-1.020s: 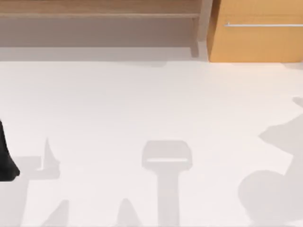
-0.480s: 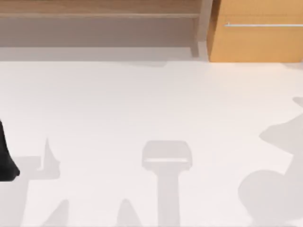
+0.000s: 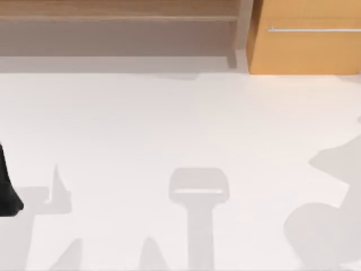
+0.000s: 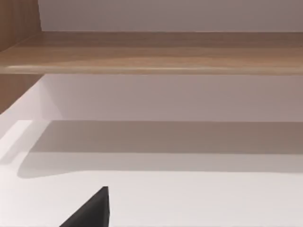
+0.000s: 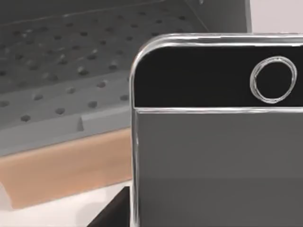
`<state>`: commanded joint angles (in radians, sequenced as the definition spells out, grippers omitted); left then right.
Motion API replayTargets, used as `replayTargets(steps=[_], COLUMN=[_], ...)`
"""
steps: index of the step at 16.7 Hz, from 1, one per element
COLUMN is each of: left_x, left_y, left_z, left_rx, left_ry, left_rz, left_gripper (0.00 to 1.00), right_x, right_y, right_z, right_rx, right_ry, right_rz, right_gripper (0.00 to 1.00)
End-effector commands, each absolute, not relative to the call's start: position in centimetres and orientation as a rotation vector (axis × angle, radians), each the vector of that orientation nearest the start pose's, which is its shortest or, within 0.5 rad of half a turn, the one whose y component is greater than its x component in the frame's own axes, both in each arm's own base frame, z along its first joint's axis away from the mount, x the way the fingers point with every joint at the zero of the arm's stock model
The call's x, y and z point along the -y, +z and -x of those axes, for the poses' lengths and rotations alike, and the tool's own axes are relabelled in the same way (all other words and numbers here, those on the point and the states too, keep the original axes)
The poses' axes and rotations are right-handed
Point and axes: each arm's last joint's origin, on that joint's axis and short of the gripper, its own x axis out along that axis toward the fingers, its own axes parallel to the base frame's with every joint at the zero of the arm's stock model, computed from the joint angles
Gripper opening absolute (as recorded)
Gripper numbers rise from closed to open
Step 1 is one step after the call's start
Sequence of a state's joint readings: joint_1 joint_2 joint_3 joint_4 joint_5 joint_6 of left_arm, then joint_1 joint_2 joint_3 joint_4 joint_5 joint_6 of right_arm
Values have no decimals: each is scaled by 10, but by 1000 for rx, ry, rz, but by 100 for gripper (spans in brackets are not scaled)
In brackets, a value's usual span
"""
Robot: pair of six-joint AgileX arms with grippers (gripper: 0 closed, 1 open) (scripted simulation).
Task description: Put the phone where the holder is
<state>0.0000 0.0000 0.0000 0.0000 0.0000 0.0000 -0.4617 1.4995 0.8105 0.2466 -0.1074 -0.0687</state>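
Almost nothing moved since a second ago (right-side shadow on the table shifted slightly). Phone sits close before the right wrist camera, holder behind it. Grip state: can't tell.

White matte tabletop, patched with pale grey shadows toward 6 o'clock. Light-brown wood-grain open shelf unit at 12 o'clock; plain orange-tan cabinet door with thin silver bar handle at 1 o'clock. Black arm part at 9 o'clock.

Right wrist view: flat rectangular smartphone has grey screen, black end band, silver-ringed round button, thin silver rim. Grey panel dotted with rows of small dimples behind it, over a tan wood-coloured base.
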Motion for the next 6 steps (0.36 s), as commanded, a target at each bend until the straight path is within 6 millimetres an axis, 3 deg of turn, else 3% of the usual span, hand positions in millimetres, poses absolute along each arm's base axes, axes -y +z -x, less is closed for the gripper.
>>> replayTargets(steps=[6], left_x=[1], left_y=[160], left_z=[-106], left_rx=[0], left_ry=[0], left_rz=[0], left_gripper=[100], right_x=[140], right_y=[211], right_z=[-292], right_rx=[-441], right_ry=[-322], right_rz=[-46], right_gripper=[100])
